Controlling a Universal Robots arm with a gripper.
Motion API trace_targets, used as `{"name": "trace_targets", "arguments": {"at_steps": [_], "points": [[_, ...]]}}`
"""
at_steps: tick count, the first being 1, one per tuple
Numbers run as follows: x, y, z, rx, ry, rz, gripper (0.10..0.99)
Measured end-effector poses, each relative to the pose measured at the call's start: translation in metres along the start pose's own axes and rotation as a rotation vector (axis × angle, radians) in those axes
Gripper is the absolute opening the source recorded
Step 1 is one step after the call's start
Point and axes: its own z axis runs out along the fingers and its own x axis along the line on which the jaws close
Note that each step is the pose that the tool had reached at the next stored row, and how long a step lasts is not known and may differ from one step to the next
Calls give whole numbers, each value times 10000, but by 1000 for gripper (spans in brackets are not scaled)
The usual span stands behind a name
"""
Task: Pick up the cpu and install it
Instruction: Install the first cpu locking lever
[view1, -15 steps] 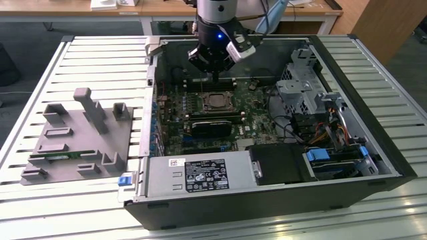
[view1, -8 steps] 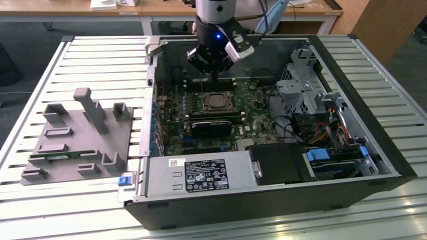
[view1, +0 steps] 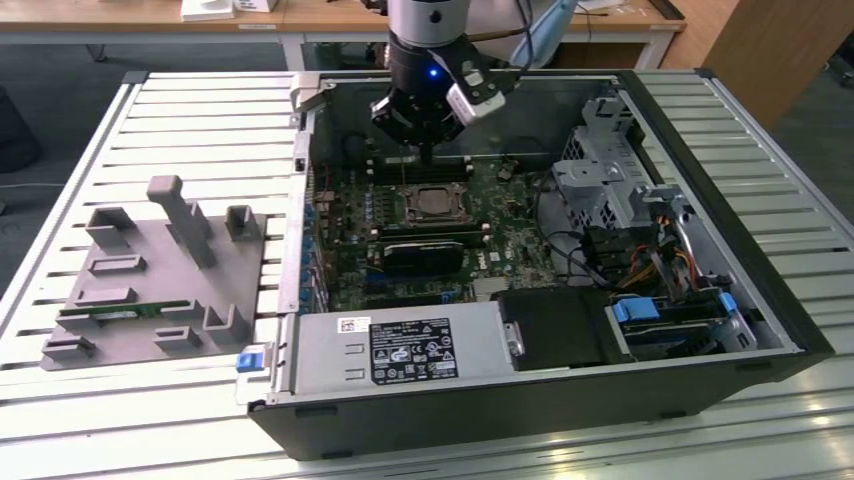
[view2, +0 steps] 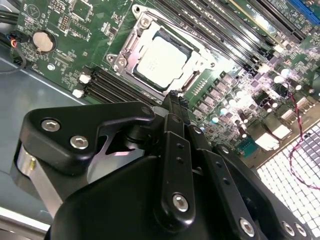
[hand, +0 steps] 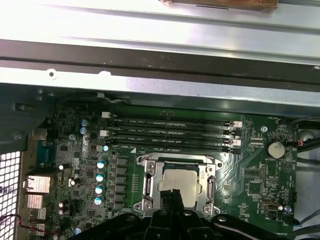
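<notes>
One cpu (hand: 180, 183) seated in one socket (hand: 150, 186), two banks of memory slots (hand: 170, 134), one computer case (view1: 561, 400), one grey fixture tray (view1: 147, 290), one gripper (view2: 175, 102).

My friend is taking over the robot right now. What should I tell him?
End effector: shut, empty, hanging just over the cpu's edge.
Cpu: lying flat in the motherboard socket inside the case.
Done: the cpu has been picked up and put in the socket.
Left: I can't tell whether the socket is latched.
</notes>
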Motion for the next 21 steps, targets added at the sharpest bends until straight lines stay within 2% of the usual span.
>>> {"name": "trace_targets", "arguments": {"at_steps": [5,10,16,21], "points": [[57,3,-1,0,1,-1,106],[164,9,-5,1,1,-1,106],[243,24,1,2,-2,55,106],[283,69,17,4,-2,81,106]]}}
